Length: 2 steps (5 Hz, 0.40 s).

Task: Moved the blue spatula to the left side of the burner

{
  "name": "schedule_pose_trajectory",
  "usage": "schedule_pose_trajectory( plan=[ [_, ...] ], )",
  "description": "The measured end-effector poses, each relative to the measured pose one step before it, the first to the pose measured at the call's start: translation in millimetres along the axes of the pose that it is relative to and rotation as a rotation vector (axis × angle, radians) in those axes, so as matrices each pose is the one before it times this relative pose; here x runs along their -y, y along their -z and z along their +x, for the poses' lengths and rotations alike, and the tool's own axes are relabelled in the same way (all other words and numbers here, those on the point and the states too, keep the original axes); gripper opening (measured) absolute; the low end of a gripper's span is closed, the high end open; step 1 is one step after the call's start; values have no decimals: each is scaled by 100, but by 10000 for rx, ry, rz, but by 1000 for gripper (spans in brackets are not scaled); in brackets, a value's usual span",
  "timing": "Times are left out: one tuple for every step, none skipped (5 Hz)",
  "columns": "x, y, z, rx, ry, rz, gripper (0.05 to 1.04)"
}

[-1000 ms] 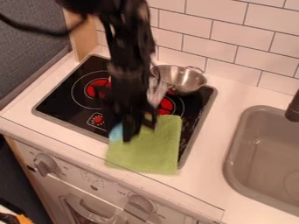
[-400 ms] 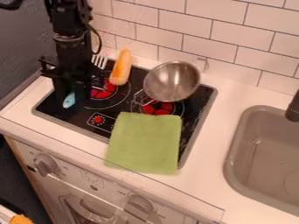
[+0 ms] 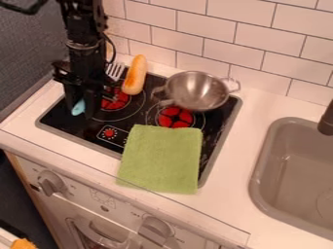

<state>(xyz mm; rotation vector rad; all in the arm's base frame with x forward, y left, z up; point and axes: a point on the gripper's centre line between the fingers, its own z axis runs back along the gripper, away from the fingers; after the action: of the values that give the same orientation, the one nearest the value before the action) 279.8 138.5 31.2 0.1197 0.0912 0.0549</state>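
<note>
Spatula with blue handle [image 3: 79, 107] and slotted metal head, handle end at the tips of the black two-finger gripper [image 3: 81, 112], left of the red-lit left burner [image 3: 115, 101]; gripper partly open, hold cannot be told. Rightward: silvery metal pot [image 3: 195, 91].

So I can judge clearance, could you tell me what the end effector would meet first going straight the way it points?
Probably the left part of the black stove, below the end effector. The spatula shows right at its lower end; depth is unclear here.
</note>
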Motion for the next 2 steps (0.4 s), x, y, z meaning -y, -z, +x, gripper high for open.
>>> schedule_pose_trajectory(
  plan=[
    [-1337,17,-251,122,185,-181,367],
    [-96,329,124,370,169,-323,445]
  ],
)
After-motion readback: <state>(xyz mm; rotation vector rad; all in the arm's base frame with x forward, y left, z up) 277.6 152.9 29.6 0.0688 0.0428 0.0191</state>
